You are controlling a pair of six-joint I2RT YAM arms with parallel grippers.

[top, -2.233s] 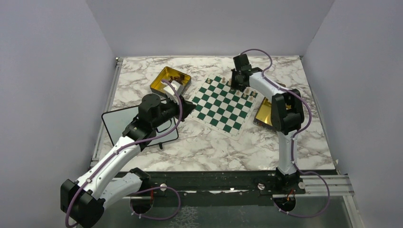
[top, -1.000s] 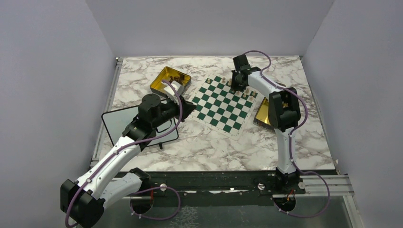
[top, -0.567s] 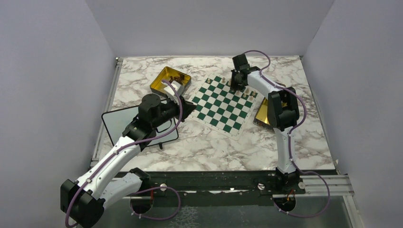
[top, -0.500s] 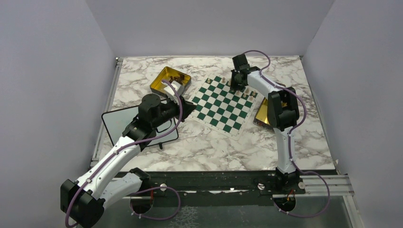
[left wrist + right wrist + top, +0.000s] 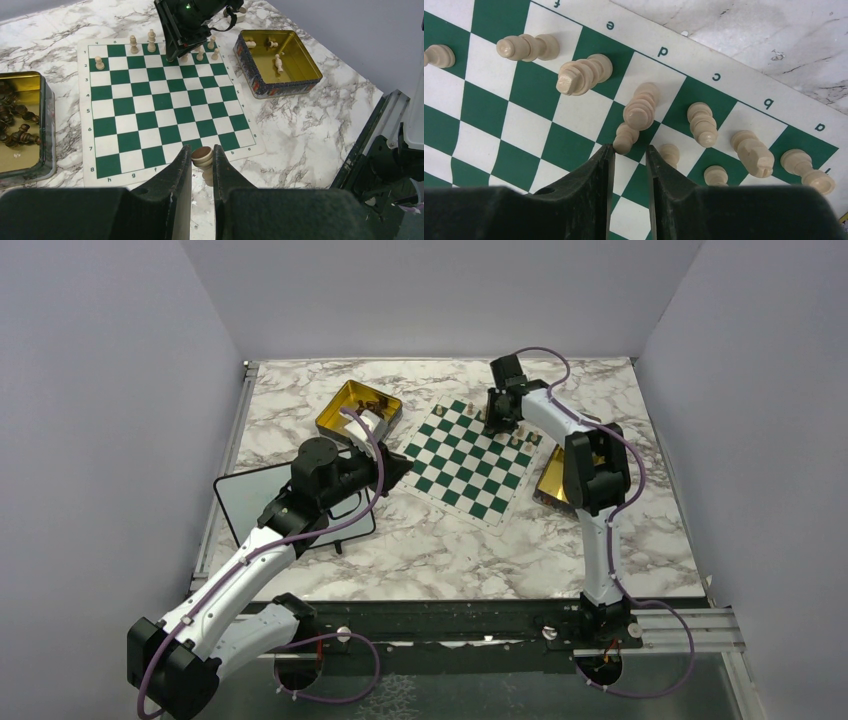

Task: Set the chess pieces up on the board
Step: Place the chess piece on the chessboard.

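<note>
- Pawn (image 5: 625, 137) stands on board (image 5: 519, 90) near its lettered edge, between right gripper (image 5: 629, 148) tips; jaws slightly apart, clamping nothing.
- Left gripper (image 5: 201, 151) pinches pale piece (image 5: 202, 156) by board's edge.
- Pieces look light, hard, tippy; grip at neck.

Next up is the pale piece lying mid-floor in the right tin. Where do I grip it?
Come straight down; the tin walls block any side approach. The piece lies flat, so close the end effector across its narrow middle, square to its long axis.
</note>
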